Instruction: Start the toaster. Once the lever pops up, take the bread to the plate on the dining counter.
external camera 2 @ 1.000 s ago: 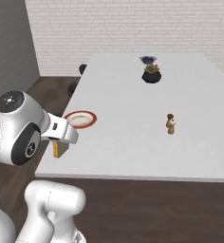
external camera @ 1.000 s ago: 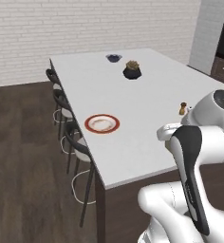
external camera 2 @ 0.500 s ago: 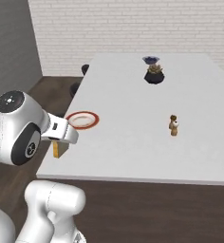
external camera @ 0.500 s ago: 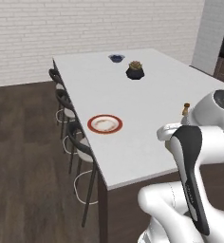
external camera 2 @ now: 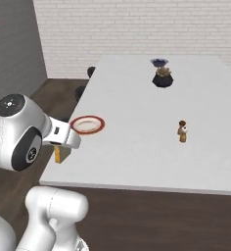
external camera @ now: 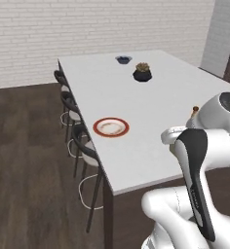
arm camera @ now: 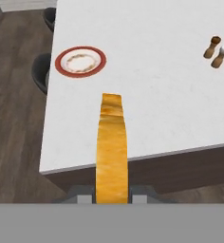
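Black stools [external camera: 73, 114] stand in a row along the left edge of the dining counter [external camera: 151, 92], over dark wood floor. On the counter near that edge lies the plate [external camera: 111, 127], red-rimmed with a white centre, bare of food. In the hand view the plate [arm camera: 80, 61] sits up and to the left of the bread [arm camera: 112, 147], a golden slice seen edge-on that rises from between the fingertips, over the near edge of the counter. The gripper [arm camera: 112, 193] is clenched on the bread, its jaws pressed to both flat faces. In the right base view the bread [external camera 2: 57, 154] shows as a yellow bit under the white wrist, just off the counter's near corner. Farther right stand a small blue bowl [external camera: 123, 59], a dark potted plant [external camera: 142, 72], and a pair of shakers [arm camera: 215, 51], one brown and one white-topped, well apart from the plate.
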